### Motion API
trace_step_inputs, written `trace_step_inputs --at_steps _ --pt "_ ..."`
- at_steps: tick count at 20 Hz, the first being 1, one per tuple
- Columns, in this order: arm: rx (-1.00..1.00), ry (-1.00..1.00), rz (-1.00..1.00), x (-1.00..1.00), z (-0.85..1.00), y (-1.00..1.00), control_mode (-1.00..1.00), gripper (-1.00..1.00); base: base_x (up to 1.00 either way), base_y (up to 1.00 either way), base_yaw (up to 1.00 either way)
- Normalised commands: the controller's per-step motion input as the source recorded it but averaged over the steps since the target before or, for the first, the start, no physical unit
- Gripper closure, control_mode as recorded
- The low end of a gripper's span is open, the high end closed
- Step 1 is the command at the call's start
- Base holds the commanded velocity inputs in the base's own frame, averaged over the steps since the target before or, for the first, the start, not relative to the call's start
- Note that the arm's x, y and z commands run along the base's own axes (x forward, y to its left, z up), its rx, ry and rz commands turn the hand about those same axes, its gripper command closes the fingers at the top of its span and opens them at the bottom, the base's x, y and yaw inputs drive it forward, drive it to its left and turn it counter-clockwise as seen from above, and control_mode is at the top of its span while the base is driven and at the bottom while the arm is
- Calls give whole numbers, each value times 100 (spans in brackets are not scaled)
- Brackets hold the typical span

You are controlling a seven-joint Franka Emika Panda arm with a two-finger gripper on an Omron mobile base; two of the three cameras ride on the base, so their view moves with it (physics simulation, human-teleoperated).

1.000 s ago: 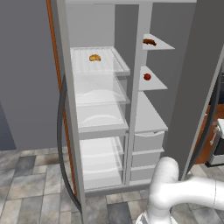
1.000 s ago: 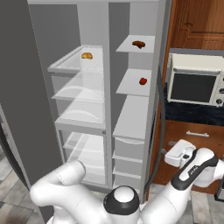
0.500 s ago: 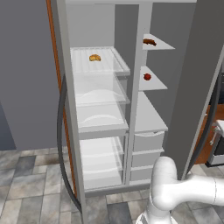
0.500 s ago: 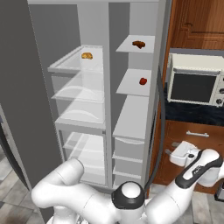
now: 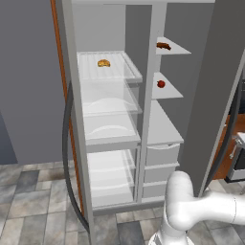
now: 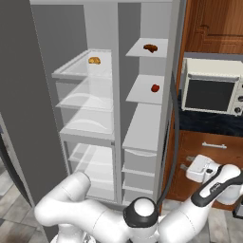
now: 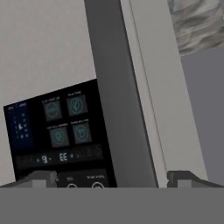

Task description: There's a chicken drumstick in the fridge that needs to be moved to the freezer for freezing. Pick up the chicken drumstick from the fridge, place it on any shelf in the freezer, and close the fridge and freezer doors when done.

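Hand view alone shows a dark control panel (image 7: 59, 140) — gripper (image 7: 113, 178) fingers spread apart, holding nothing.

The brown thing on the top right shelf (image 5: 163, 46) is too small to tell what it is, same for the red blob (image 5: 161, 84) below. The jaws' fingertips (image 7: 37, 178) are visible near the bottom of the hand view.

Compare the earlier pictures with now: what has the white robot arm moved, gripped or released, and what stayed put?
The white arm's dark elbow joint rose slightly. The open gripper stays low beside the grey fridge door, holding nothing. The brown food, small red fruit and orange-brown food lie unmoved on their shelves.
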Motion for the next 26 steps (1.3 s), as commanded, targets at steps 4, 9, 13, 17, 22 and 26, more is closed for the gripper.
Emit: trace_step_inputs --at_steps 4,9,13,17,22,26 --pt "0 0 0 10 -26 45 -100 -100 0 0 0" --pt "0 0 0 15 -18 40 -100 -100 0 0 0" --pt "0 0 0 16 -3 25 -100 -100 0 0 0" --pt "0 0 0 -2 -2 41 -100 -100 0 0 0" --pt "0 0 -9 -7 0 76 -100 -100 0 0 0" --pt "0 0 -17 0 0 64 -100 -100 0 0 0"
